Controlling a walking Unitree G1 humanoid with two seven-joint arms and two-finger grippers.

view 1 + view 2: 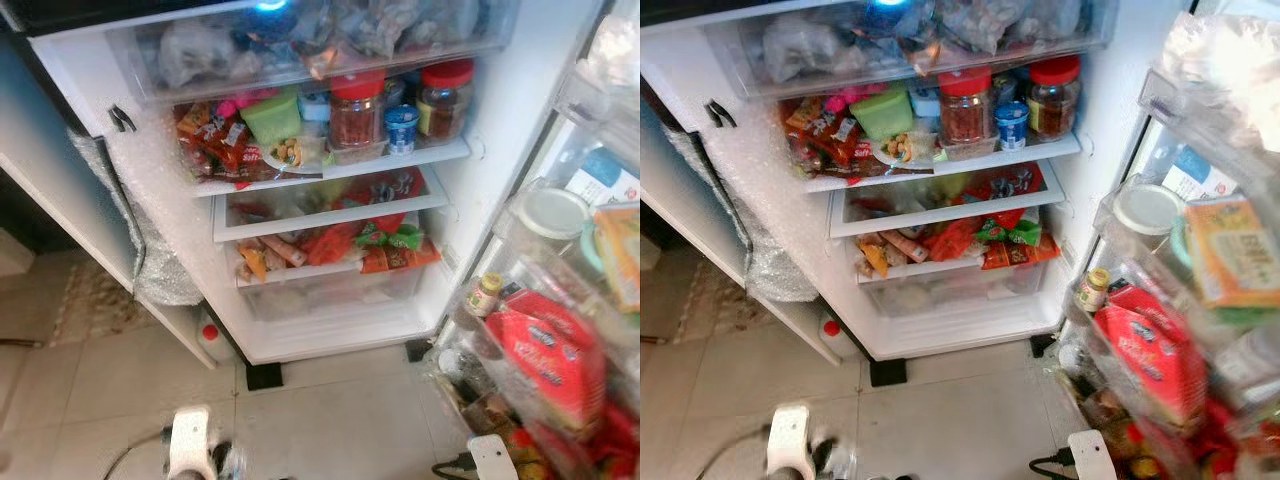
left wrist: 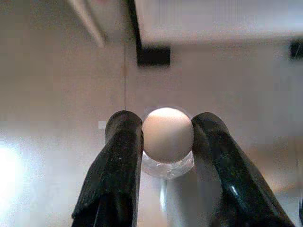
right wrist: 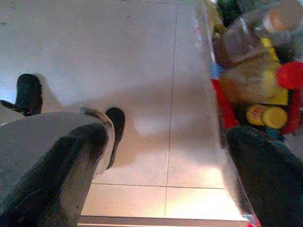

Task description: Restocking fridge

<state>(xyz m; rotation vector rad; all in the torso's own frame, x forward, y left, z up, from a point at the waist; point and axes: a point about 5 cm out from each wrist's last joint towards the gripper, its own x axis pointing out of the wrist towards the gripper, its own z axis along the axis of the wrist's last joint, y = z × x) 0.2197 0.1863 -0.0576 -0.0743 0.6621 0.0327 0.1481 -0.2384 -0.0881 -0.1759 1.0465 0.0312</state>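
The fridge (image 1: 330, 345) stands open in front of me, its shelves crowded. Two red-lidded jars (image 1: 357, 110) and a green box (image 1: 270, 115) sit on the upper shelf, with snack packets (image 1: 330, 240) in the drawers below. My left gripper (image 2: 166, 126) is shut on a clear bottle (image 2: 168, 165) with a round white cap, held low over the tiled floor in front of the fridge. The left arm (image 1: 190, 440) shows at the bottom of the eye views. My right gripper (image 3: 161, 175) hangs open beside the door bins, nothing between its fingers.
The fridge door (image 1: 560, 350) stands open on the right, its bins packed with red packets, jars and cartons. Bubble wrap (image 1: 150, 250) hangs on the cabinet to the fridge's left. A red-capped bottle (image 1: 212, 340) stands on the floor by the fridge's left corner.
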